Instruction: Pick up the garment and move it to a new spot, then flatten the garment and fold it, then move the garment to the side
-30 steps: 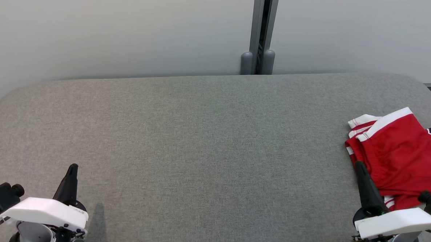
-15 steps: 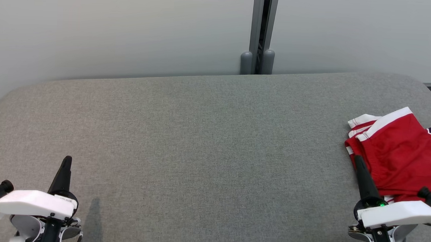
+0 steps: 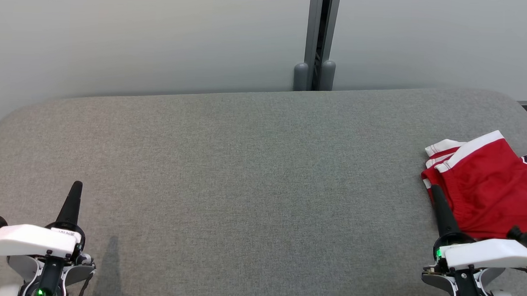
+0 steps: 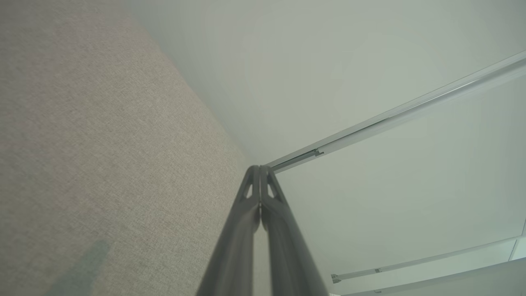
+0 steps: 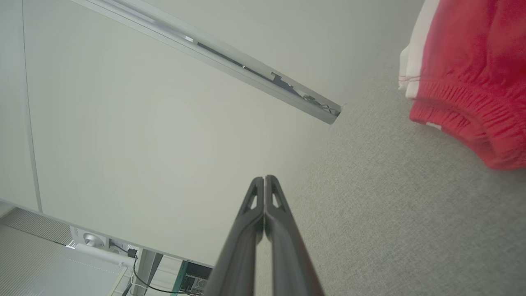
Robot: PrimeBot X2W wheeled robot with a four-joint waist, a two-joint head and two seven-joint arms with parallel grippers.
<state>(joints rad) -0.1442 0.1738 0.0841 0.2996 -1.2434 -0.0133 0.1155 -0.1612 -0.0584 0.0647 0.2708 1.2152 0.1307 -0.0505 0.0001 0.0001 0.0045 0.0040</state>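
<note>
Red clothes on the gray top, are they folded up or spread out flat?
Folded. The red garment lies in a compact bundle with layered white-trimmed edges stacked at its far corner; its right part runs past the picture's edge.

Garment (image 3: 488,193) — red sports fabric with white banded trim, a gathered elastic hem and dark-outlined lettering partly showing. It is lying folded in loose layers — resting at the right end of the grey padded surface (image 3: 253,187), running past the picture's edge.
</note>
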